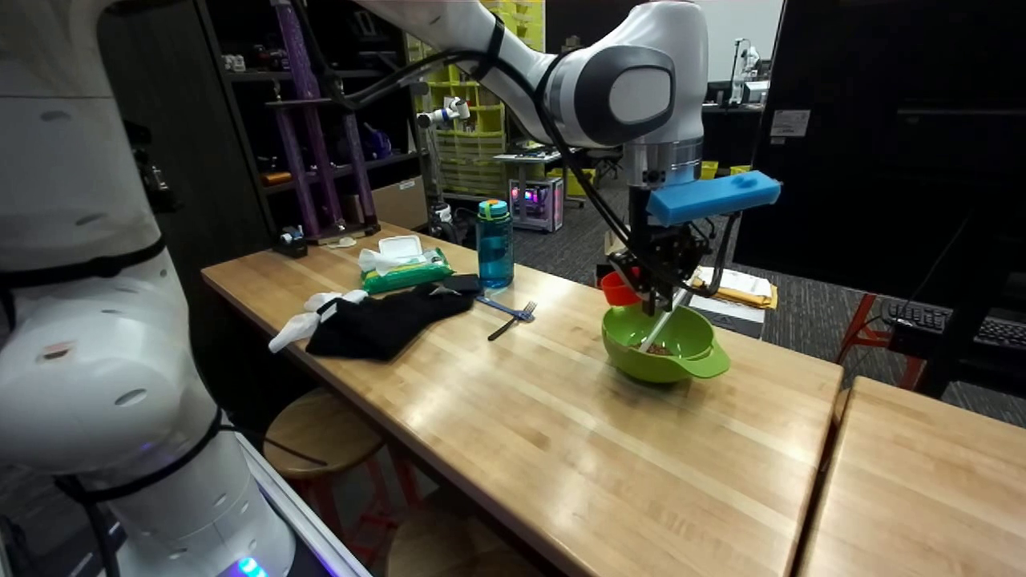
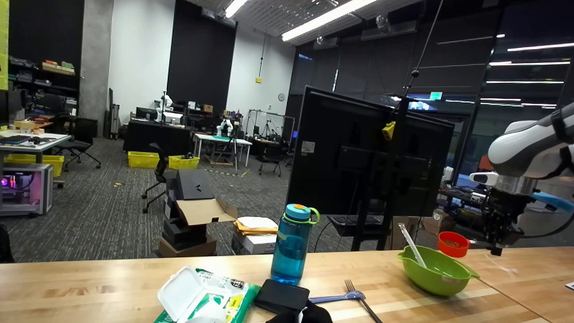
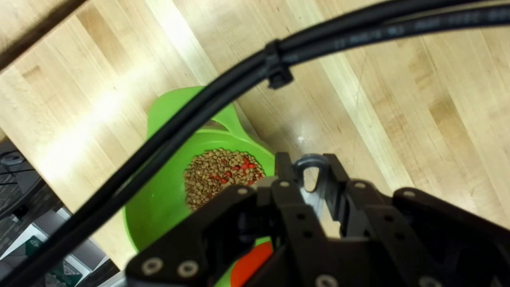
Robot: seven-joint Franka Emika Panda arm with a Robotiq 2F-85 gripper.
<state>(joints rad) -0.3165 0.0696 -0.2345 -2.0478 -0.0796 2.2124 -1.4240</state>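
Note:
My gripper (image 3: 309, 161) is shut on the grey looped handle (image 3: 311, 157) of a red cup (image 2: 452, 245), whose loop end shows between the fingers. Brown lentils are visible inside the cup. In both exterior views it hangs above the rim of a green bowl (image 1: 651, 371); the wrist view gives only a sliver of the cup (image 3: 252, 264). Inside the bowl lie brown lentils (image 3: 217, 167) with a few red bits among them. A white utensil (image 2: 411, 246) leans in the bowl, not held by my fingers. The bowl's wide green tab points away from the bottle.
On the same wooden table (image 1: 513, 409) stand a blue bottle (image 1: 495, 248) and a green wipes pack (image 1: 406, 272). A fork (image 1: 513, 322) crosses a blue utensil near black cloth (image 1: 385, 320). Cables (image 3: 239, 71) cross the wrist view. A second table (image 1: 930, 481) adjoins.

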